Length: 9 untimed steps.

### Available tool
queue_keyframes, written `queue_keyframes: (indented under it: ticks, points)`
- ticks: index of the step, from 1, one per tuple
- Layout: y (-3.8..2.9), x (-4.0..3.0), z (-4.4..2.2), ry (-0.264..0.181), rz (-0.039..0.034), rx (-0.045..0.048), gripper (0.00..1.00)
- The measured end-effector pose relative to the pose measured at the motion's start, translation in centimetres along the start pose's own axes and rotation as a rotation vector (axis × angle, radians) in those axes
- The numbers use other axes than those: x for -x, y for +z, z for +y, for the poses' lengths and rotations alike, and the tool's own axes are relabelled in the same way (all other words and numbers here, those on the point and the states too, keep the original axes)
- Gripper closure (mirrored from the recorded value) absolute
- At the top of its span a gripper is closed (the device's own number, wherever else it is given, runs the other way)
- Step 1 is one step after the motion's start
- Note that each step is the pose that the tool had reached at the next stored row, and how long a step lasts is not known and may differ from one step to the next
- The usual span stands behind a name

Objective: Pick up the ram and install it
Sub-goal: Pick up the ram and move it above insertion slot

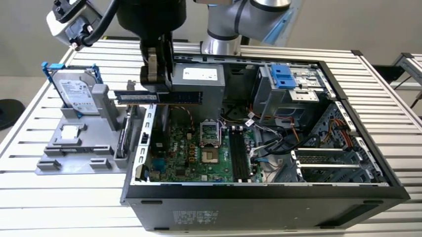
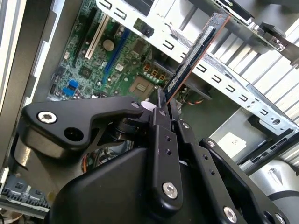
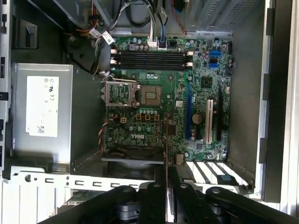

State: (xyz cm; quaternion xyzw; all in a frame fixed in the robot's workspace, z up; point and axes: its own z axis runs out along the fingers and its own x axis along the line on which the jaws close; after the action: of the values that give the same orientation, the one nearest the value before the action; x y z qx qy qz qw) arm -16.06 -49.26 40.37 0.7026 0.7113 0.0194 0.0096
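At the exterior view's left, a hard drive (image 1: 74, 94) stands in a gray holder (image 1: 79, 148) on the slatted counter (image 1: 39, 197). Just right of it the claw (image 1: 158, 90) is clamped on the ram (image 1: 181, 97), which hangs level in the air at the left wall of the open computer case (image 1: 264, 195). In the first wrist view the ram juts edge-on from the fingers (image 3: 156, 196) above the motherboard (image 3: 154, 93), well apart from the memory slots (image 3: 149, 58).
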Motion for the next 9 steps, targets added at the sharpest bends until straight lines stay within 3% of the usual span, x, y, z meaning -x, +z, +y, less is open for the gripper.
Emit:
queue_keyframes:
  ticks: [9]
  points:
    - [0.04,0.01,0.91,0.0,0.0,0.0,1.0]
